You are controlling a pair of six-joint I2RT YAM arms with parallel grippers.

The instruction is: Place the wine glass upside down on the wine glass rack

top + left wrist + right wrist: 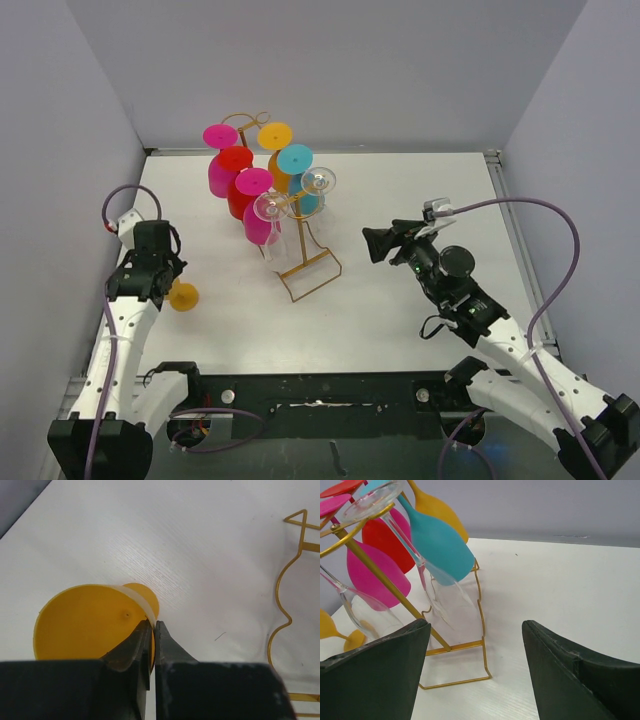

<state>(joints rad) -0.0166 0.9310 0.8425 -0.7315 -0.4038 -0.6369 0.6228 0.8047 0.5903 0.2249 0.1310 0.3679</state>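
Note:
A yellow wine glass (184,296) stands upright on the white table, near the left edge. My left gripper (160,283) is shut on it. In the left wrist view the left gripper (154,625) pinches the wall of the yellow wine glass (80,622) at its rim, one finger inside the bowl and one outside. The gold wire wine glass rack (312,272) stands at the table's middle, with pink, red, orange, teal and clear glasses hanging upside down. My right gripper (376,243) is open and empty, just right of the rack, its fingers (400,650) facing the rack's base (481,612).
The hanging glasses (250,185) crowd the rack's left and back sides; two clear ones (296,205) hang at its front. Grey walls enclose the table on the left, back and right. The rack's wavy base wire (280,611) lies to the right of my left gripper.

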